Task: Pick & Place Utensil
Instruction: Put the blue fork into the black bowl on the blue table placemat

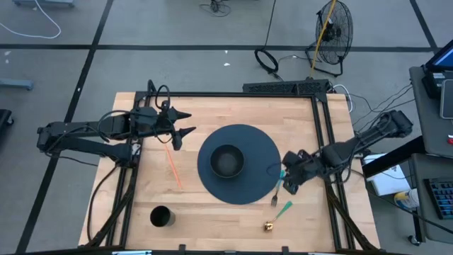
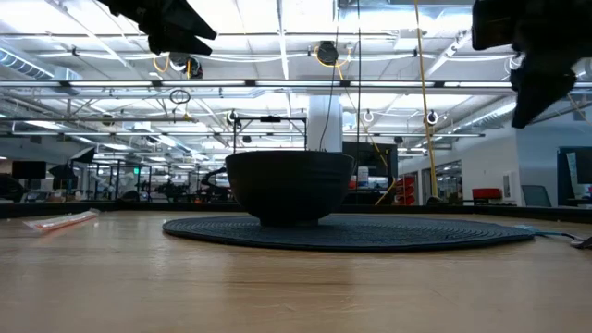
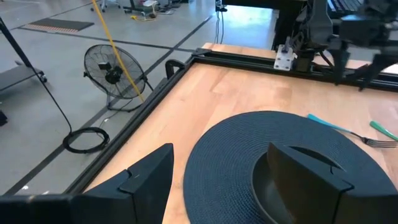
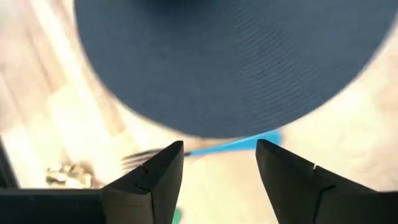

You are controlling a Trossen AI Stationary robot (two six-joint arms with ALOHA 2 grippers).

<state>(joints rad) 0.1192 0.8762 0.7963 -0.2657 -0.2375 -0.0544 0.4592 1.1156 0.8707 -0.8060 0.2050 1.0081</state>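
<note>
A fork with a blue handle [image 1: 277, 190] lies flat on the table at the right edge of the round dark placemat [image 1: 255, 145], its handle end against the mat. A dark bowl [image 1: 226, 161] stands on the mat. My right gripper [image 1: 289, 185] hangs open above the fork, pointing steeply down. In the right wrist view the fork's handle [image 4: 239, 144] crosses the gap between the fingertips, its tines left of the left finger. My left gripper [image 1: 181, 125] waits open in the air left of the mat.
A green-handled utensil [image 1: 284, 208] with a gold head lies near the front right. A black cup [image 1: 161, 217] stands at the front left. An orange stick [image 1: 173, 168] lies left of the mat. A black frame rail [image 1: 322, 142] borders the table's right side.
</note>
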